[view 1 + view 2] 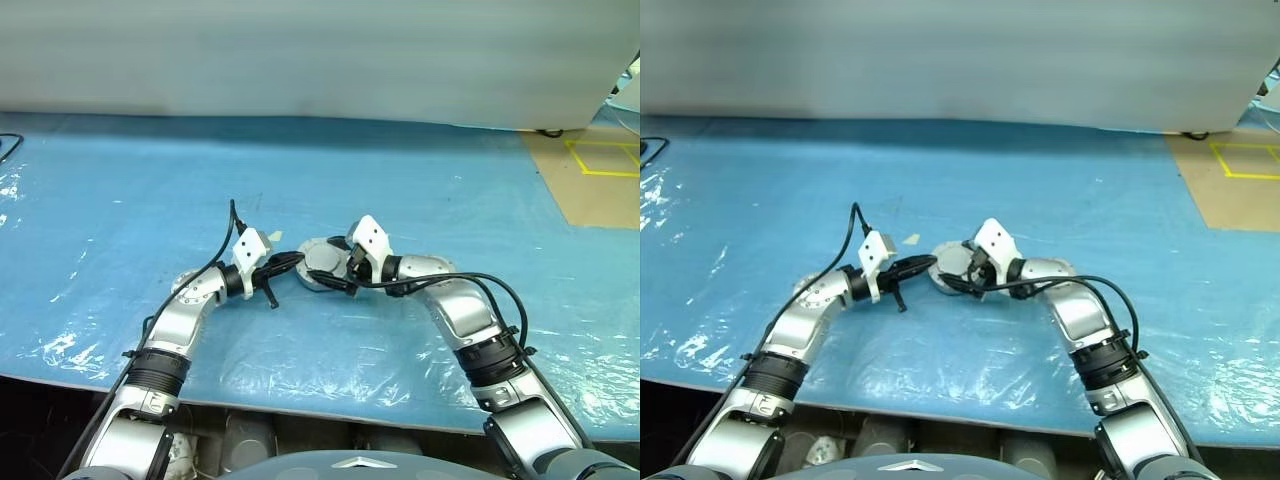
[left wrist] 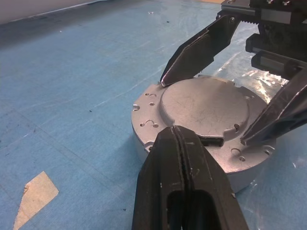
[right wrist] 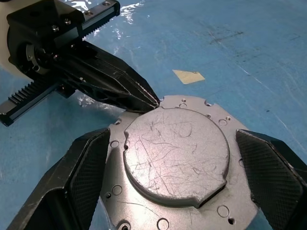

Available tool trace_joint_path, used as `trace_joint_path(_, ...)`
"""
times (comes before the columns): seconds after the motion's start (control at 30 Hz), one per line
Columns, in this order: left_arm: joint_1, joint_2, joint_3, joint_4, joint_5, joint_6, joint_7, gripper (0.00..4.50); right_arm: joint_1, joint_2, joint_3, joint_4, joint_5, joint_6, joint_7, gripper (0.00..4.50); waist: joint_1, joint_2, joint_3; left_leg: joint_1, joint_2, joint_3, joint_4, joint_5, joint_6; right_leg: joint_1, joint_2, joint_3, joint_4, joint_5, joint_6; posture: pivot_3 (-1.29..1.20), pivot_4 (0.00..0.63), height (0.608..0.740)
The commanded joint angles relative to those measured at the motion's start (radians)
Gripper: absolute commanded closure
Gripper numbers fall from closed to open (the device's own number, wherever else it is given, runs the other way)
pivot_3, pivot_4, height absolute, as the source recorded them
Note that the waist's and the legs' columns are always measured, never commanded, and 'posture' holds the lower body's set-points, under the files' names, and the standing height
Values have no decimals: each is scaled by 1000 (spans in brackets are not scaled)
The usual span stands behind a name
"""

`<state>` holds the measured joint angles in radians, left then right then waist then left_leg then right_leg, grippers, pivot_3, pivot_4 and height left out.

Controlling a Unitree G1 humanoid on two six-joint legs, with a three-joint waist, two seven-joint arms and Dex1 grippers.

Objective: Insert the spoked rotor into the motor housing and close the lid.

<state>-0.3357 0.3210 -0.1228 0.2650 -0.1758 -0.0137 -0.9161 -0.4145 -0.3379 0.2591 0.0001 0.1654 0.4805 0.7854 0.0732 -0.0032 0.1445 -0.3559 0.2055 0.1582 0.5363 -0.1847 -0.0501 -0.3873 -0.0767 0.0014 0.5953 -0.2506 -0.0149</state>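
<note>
At the centre of the blue plastic sheet (image 1: 420, 170), between the two arms, the motor housing (image 3: 172, 167) lies flat with the lid (image 2: 204, 108) already seated on top. The left gripper (image 2: 176, 132) is pinched fully closed, its tips resting on the lid's rim at about 9 o'clock of the disc in the head view. The right gripper (image 3: 172, 172) stands wide open, one finger either side of the housing, near it. To finish well, press straight down evenly and keep the open fingers clear so the lid is not dragged askew.
</note>
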Motion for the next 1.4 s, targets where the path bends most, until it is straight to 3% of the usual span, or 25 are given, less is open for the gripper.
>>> trace_joint_path(0.03, 24, 4, -42, 33, 24, 32, -11, 4500, 23, 6, -36, 25, 42, 67, -6, 67, 0, 0, 0, 0, 0, 0, 0, 0, 0, 0, 0, 0, 0, 0, 0, 0, 150, 740)
trace_joint_path(0.3, 27, 8, -42, 36, 24, 28, -19, 4500, -11, 25, -124, 85, 81, 202, -96, 67, -1, 0, 0, -1, 0, 0, 0, 0, 0, 0, 0, 0, 0, 0, 0, 0, 150, 740)
trace_joint_path(0.77, 26, 4, -39, 41, 24, 16, -17, 4500, -43, 118, -366, 75, 439, 785, -143, 67, 4, 1, 0, -2, 0, -1, 0, 0, 0, 0, 0, -2, -1, 0, 0, 0, 150, 740)
trace_joint_path(0.87, 24, 2, -37, 46, 27, 9, -12, 4500, -50, 156, -441, 101, 491, 842, -171, 671, 4, 1, 0, -2, 0, -1, 0, 0, 0, 0, 1, -2, -1, 1, 0, 0, 150, 740)
trace_joint_path(1.0, 21, 3, -34, 53, 29, -1, -5, 4500, -67, 199, -517, 143, 520, 888, -212, 1946, 3, 2, 1, -4, 0, -1, 0, 0, -1, -2, 1, -2, -1, 1, -1, 0, 150, 740)
trace_joint_path(1.4, 22, -3, -16, 62, 19, -28, 22, 4500, -68, 252, -577, 134, 595, 981, -244, 2072, -2, 3, 1, -3, 0, 0, 0, 0, -1, -2, 1, -3, -1, 1, -2, 0, 150, 740)
